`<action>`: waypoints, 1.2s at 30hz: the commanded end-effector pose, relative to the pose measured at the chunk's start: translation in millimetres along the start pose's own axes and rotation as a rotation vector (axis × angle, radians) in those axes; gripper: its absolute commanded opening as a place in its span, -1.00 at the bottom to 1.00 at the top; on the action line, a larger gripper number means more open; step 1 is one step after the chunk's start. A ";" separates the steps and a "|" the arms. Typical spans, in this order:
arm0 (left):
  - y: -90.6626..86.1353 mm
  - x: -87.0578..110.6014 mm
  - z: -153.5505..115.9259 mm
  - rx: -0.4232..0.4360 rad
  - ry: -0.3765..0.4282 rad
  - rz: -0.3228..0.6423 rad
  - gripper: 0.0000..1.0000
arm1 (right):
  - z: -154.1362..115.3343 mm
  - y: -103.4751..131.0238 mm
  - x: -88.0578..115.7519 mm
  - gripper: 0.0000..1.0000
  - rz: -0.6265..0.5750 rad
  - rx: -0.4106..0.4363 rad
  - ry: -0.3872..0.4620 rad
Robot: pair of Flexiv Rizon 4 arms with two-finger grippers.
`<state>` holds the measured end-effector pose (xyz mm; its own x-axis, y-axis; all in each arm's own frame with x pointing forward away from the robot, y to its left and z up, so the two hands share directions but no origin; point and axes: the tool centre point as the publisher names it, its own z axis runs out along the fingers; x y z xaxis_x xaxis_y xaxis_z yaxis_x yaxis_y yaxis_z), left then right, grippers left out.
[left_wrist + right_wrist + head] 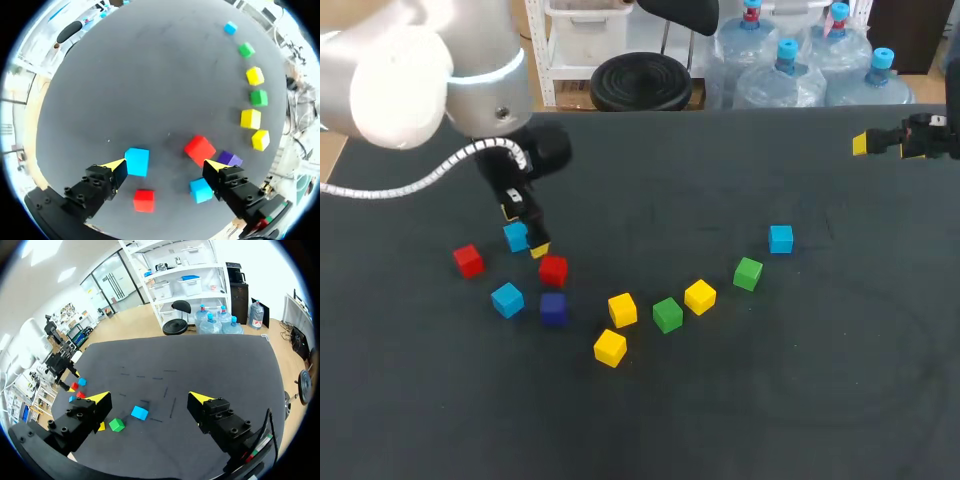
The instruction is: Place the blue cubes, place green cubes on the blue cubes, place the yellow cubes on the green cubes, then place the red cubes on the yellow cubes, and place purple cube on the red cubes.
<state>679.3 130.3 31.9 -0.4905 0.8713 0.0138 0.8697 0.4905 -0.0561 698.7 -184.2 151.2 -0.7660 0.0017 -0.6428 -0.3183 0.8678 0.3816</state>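
Observation:
My left gripper [523,231] hangs open over the table's left part. A blue cube [516,238] [137,161] lies between its fingers, close against one yellow tip [118,166]. The other tip stands by a red cube [200,150] [553,269] and the purple cube [230,159] [553,308]. A second blue cube [507,299] [201,190] and a second red cube [468,260] [144,200] lie under the gripper. My right gripper [865,143] [150,399] is open and empty, high at the far right. A third blue cube [781,239] [139,413] lies ahead of it.
An arc of loose cubes runs across the middle: yellow [622,309], yellow [610,347], green [667,314], yellow [700,296], green [748,273]. The dark table [740,180] stretches bare behind them and at the front.

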 end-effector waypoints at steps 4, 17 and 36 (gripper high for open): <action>9.8 -3.3 9.3 -0.010 0.052 0.024 1.00 | 0.8 -1.2 -0.2 1.00 -0.001 -0.003 0.000; 19.6 10.1 24.0 -0.034 0.065 0.027 1.00 | 0.8 -1.2 -0.2 1.00 -0.001 -0.003 0.000; 24.4 12.3 28.4 -0.045 0.038 0.018 0.69 | 0.8 -1.2 -0.2 1.00 -0.001 -0.003 0.000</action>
<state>694.1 152.4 1.0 -0.4735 0.8794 0.0491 0.8800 0.4747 -0.0165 698.7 -184.3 151.2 -0.7660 0.0019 -0.6428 -0.3181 0.8679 0.3816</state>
